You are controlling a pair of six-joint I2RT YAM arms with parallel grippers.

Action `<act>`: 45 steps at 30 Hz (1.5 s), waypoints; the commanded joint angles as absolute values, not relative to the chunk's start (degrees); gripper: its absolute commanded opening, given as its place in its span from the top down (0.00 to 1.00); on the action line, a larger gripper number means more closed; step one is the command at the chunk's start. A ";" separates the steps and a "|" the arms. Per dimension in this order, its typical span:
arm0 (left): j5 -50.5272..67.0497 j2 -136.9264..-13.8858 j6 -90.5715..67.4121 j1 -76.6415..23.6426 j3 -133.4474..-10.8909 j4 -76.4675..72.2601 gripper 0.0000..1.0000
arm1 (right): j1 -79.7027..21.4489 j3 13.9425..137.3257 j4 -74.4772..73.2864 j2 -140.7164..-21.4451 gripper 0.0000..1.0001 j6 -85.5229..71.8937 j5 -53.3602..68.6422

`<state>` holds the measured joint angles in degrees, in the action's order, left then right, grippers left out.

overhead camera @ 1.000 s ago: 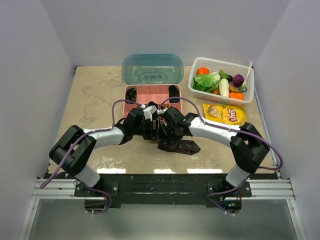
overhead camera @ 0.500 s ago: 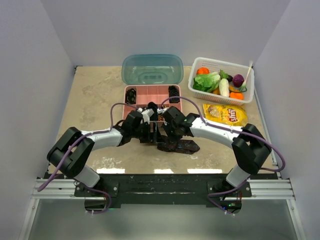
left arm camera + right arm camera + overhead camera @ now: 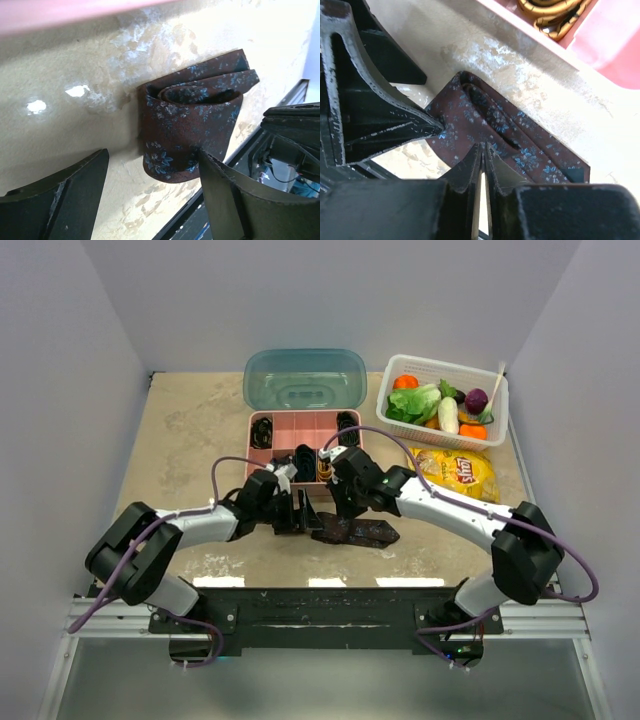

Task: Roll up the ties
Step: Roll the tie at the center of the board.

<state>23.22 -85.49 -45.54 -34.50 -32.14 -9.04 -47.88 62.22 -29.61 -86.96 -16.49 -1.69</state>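
Facing folded tie (image 3: 195,115), spread left tool (image 3: 152,156).

We see a dark maroon fabric necktie with a small blue floral print (image 3: 357,531) lying on the counter (image 3: 190,430), just in front of the pink compartment tray (image 3: 295,426) and apart from it. Its left end is turned over on itself into a loose, flattened roll of a few layers, open at the side so that the inner loops show. The rest runs flat along the counter to the right.

In the tray, a shiny gold coiled tie (image 3: 552,15) sits in a near compartment. Two small black coiled ties lie in the far row, one at the left (image 3: 262,430) and one at the right (image 3: 348,423).
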 commanded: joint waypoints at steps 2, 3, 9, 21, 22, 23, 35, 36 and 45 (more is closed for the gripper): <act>26.11 -85.78 -49.39 -34.37 -28.13 -17.04 0.21 | -47.90 59.59 -28.65 -83.50 0.94 -16.70 1.93; 26.28 -85.87 -49.48 -34.37 -27.78 -18.01 0.21 | -47.90 59.24 -28.65 -82.97 0.95 -16.79 2.80; 28.82 -88.59 -50.53 -34.37 -26.64 -23.63 0.23 | -47.90 57.40 -27.86 -83.76 0.96 -16.79 4.75; 31.11 -95.01 -51.86 -34.28 -26.63 -32.34 0.30 | -47.90 55.28 -24.70 -87.80 0.99 -16.52 3.43; 31.37 -95.79 -51.94 -34.36 -26.54 -32.95 0.31 | -47.90 55.28 -24.44 -88.06 0.99 -16.52 3.25; 31.64 -96.15 -52.12 -34.45 -26.63 -34.00 0.32 | -47.99 55.28 -24.26 -88.41 0.99 -16.52 3.43; 34.28 -95.89 -53.97 -34.37 -25.93 -39.82 0.51 | -47.90 55.98 -22.15 -90.35 0.99 -16.87 4.66; 33.84 -95.37 -53.88 -34.37 -25.93 -39.29 0.55 | -47.99 56.33 -22.15 -90.35 1.00 -16.96 4.75; 32.26 -92.46 -50.46 -34.37 -27.33 -31.56 0.67 | -47.81 57.92 -22.85 -87.54 0.99 -16.96 3.61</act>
<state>32.36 -94.63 -53.12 -34.50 -26.35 -34.50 -47.88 55.33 -23.94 -89.73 -16.67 4.08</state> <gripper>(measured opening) 0.401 0.011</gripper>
